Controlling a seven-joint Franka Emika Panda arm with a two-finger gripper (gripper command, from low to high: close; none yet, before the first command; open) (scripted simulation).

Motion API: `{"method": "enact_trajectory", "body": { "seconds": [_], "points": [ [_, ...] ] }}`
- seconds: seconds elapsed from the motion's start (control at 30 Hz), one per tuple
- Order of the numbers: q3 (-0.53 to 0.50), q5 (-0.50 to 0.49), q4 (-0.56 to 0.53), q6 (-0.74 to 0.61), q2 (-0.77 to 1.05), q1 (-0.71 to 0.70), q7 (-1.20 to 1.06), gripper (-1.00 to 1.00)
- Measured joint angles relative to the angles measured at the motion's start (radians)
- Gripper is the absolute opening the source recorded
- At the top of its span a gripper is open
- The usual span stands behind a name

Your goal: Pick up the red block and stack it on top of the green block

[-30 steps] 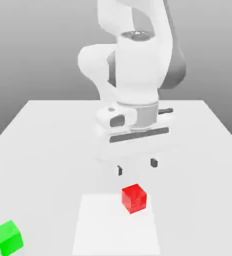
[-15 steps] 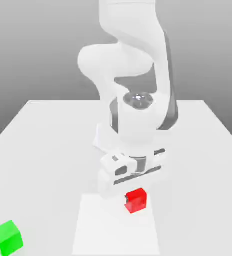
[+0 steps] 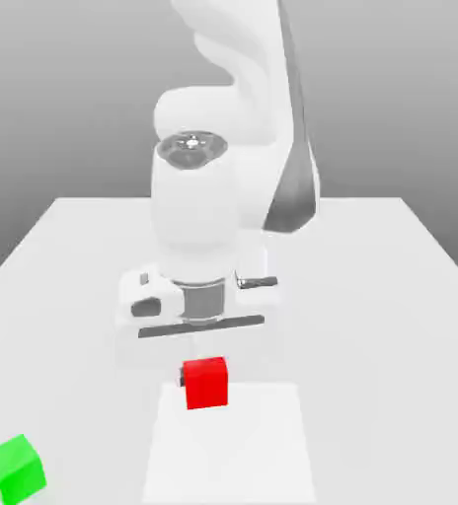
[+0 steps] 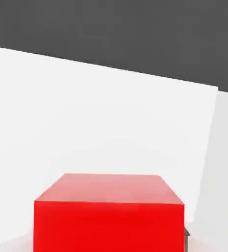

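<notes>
The red block (image 3: 205, 385) hangs just under the white hand, slightly above the table, toward the front middle in the exterior view. My gripper (image 3: 205, 369) is shut on it, and the block covers the fingers from this side. In the hand view the red block (image 4: 108, 214) sits very close, with a dark sliver of a finger (image 4: 186, 237) at its edge. The green block (image 3: 14, 468) rests on the table at the front corner on the exterior view's left, well apart from the gripper and lower than the red block.
The white table (image 3: 381, 286) stretches back to the arm's base. A paler square patch (image 3: 233, 459) lies on its front middle, below the held block. The arm's bulky white links (image 3: 203, 217) rise over the table's centre.
The hand came down over the red block and its fingers shut on it. The block has since moved with the hand toward the exterior view's left and sits a little higher.
</notes>
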Motion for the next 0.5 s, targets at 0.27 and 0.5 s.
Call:
{"method": "enact_trajectory", "body": {
  "seconds": [0.27,0.5],
  "points": [
    [-0.132,0.061,0.280,-0.126,0.155,-0.146,0.066,-1.00],
    [-0.102,0.132,0.314,-0.013,0.305,-0.192,0.026,1.00]
  ]
}}
